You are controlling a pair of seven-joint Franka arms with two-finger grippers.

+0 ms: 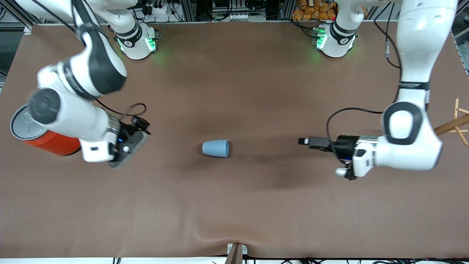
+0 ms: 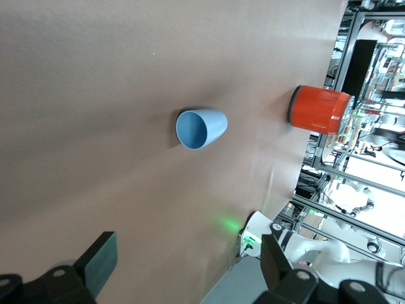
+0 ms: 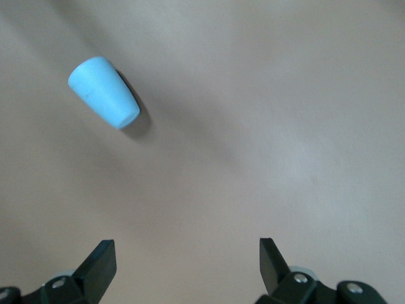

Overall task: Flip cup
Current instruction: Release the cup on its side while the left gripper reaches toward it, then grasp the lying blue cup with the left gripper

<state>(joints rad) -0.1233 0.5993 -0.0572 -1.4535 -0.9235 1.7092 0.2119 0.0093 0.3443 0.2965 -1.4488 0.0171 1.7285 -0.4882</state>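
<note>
No text, label, brand, number or sign could be read on anything in these views.

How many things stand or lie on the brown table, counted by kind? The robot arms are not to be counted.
Light-blue cup, lying on its side: 1
Orange can with grey lid: 1
Wooden rack at the table's edge: 1
Total: 3

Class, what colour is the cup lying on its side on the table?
The cup is light blue, clearest in the right wrist view.
</note>
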